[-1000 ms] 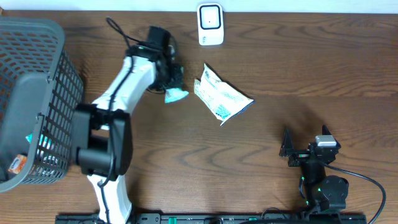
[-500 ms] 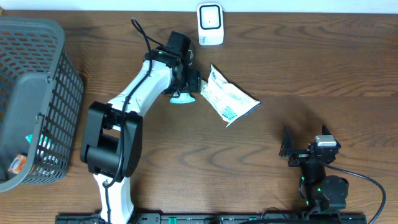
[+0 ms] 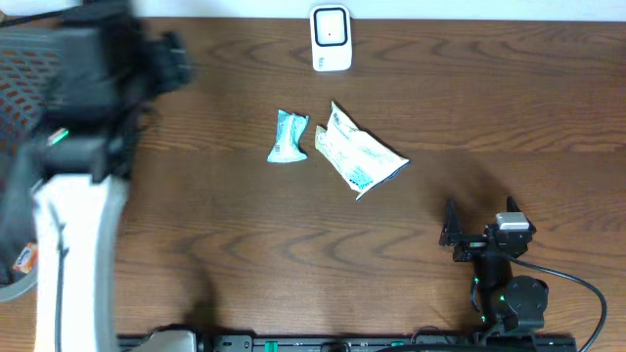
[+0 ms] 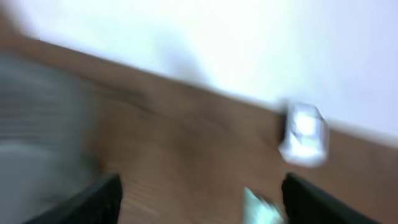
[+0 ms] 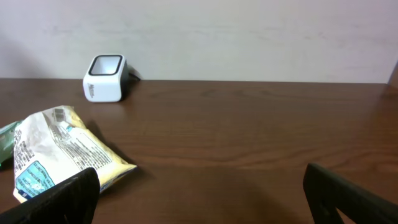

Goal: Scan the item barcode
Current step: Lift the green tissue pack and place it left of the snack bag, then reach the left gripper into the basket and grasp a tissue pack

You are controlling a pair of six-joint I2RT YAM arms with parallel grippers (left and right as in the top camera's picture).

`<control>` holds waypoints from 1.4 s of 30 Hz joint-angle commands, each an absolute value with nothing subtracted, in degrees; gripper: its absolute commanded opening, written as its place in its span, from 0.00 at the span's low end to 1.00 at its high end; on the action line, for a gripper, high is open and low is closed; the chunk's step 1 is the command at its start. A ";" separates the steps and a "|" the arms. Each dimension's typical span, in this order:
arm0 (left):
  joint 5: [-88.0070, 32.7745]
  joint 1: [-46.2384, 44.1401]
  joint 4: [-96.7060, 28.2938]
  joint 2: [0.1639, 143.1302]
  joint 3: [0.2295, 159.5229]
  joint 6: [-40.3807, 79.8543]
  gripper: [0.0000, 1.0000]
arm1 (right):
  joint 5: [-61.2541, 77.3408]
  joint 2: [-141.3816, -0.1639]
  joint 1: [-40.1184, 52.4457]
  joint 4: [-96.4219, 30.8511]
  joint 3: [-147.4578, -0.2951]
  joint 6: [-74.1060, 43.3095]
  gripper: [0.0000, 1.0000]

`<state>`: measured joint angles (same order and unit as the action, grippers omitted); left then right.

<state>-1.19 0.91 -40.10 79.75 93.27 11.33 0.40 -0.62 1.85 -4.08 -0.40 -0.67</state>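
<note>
Probably light, soft, crinkly and slippery, the packet and pouch lie just beside each other on the bench near the scanner; pinch a sealed edge; left claw and right claw both gape empty.

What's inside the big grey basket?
One small orange-and-white thing shows low in the basket, at the left edge of the overhead view. The blurred left arm covers most of the basket, so anything else inside is hidden.
</note>
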 commanded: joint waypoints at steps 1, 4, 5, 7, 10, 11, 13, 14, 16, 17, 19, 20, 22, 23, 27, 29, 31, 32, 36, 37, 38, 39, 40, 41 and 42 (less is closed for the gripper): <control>8.27 11.20 -41.56 75.53 93.30 10.33 0.84 | 0.34 -0.38 1.72 -4.34 -0.32 -1.26 0.99; 8.43 20.43 -44.07 74.48 93.30 10.33 0.84 | 0.32 -0.38 1.72 -4.34 -0.32 -1.26 0.99; 8.43 23.64 -45.15 74.56 93.23 10.33 0.84 | 0.34 -0.38 1.72 -4.34 -0.32 -1.26 0.99; 8.43 29.39 -46.87 75.31 92.90 11.05 0.84 | 0.32 -0.38 1.72 -4.34 -0.32 -1.26 0.99; 8.43 35.51 -48.97 77.06 91.74 13.63 0.84 | 0.34 -0.38 1.72 -4.34 -0.32 -1.26 0.99; 8.40 37.30 -49.56 77.93 91.07 15.29 0.84 | 0.32 -0.38 1.72 -4.34 -0.32 -1.26 0.99; 8.40 39.53 -50.39 79.72 89.56 17.98 0.84 | 0.32 -0.38 1.72 -4.34 -0.32 -1.26 0.99; 8.38 40.29 -50.65 80.88 88.84 18.39 0.84 | 0.34 -0.38 1.72 -4.34 -0.32 -1.26 0.99; 8.40 40.84 -50.78 83.15 87.61 18.35 0.85 | 0.34 -0.38 1.72 -4.34 -0.32 -1.26 0.99; 8.40 40.82 -50.72 84.90 86.80 18.35 0.84 | 0.34 -0.38 1.72 -4.34 -0.32 -1.26 0.99; 8.40 40.82 -50.65 87.24 86.13 18.33 0.84 | 0.34 -0.38 1.72 -4.34 -0.32 -1.26 0.99; 8.40 40.82 -50.70 88.84 85.86 18.31 0.84 | 0.32 -0.38 1.72 -4.34 -0.32 -1.26 0.99; 8.43 40.82 -50.89 91.48 85.60 18.04 0.84 | 0.34 -0.38 1.72 -4.34 -0.32 -1.26 0.99; 8.47 40.82 -51.18 92.99 85.60 17.85 0.84 | 0.32 -0.38 1.72 -4.34 -0.32 -1.26 0.99; 9.54 40.93 -52.34 98.32 85.60 17.87 0.85 | 0.34 -0.38 1.72 -4.34 -0.32 -1.26 0.99; 9.93 40.93 -52.71 100.68 85.60 17.85 0.85 | 0.34 -0.38 1.72 -4.34 -0.32 -1.26 0.99; 9.91 40.97 -52.69 103.00 85.60 17.87 0.84 | 0.34 -0.38 1.72 -4.34 -0.32 -1.26 0.99; 9.89 40.97 -52.71 104.20 85.60 17.87 0.84 | 0.32 -0.38 1.72 -4.34 -0.32 -1.26 0.99; 9.87 40.97 -53.52 108.47 85.58 17.89 0.84 | 0.32 -0.38 1.72 -4.34 -0.32 -1.26 0.99; 9.87 40.97 -53.52 109.43 85.58 17.89 0.84 | 0.32 -0.38 1.72 -4.34 -0.32 -1.26 0.99; 9.87 40.97 -53.52 110.50 85.58 17.89 0.85 | 0.32 -0.38 1.72 -4.34 -0.32 -1.26 0.99; 9.87 40.97 -53.54 111.48 85.58 17.89 0.85 | 0.32 -0.38 1.72 -4.34 -0.32 -1.26 0.99; 9.87 40.97 -53.54 112.42 85.58 17.89 0.85 | 0.34 -0.38 1.72 -4.34 -0.32 -1.26 0.99; 9.87 40.97 -53.54 113.30 85.58 17.89 0.85 | 0.32 -0.38 1.72 -4.34 -0.32 -1.26 0.99; 9.87 40.97 -53.54 114.19 85.58 17.89 0.84 | 0.34 -0.38 1.72 -4.34 -0.32 -1.26 0.99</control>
